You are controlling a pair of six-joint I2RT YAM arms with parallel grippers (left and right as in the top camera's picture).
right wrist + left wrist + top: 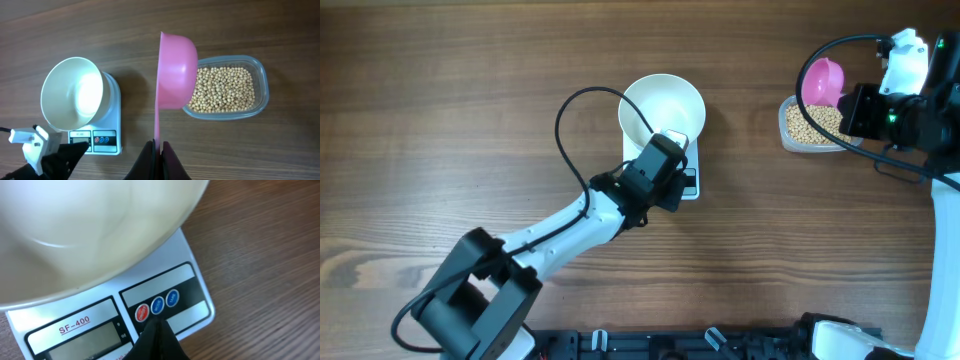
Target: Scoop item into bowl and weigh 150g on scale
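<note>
The beans [225,90] lie as a loose pile in a clear container [260,75], which stands on the table [470,100] well apart from the bowl [662,108], at its 3 o'clock in the overhead view. The white bowl is seated on the scale [112,107], covering most of the platform. The display and button panel are left exposed along the 6 o'clock edge. The display reading cannot be made out.

A pink scoop [177,70] is held by its handle in the right gripper [159,147], whose fingers are clamped narrow on it. In the right wrist view the scoop's cup overlaps the 9 o'clock end of the container, above the beans. The cup is empty.

The left gripper [154,325] is seen with fingers pressed together and nothing between them. Its tip is placed at the button panel, at the lower edge of the red button [142,313] and a blue button [157,305]. Contact cannot be confirmed.
</note>
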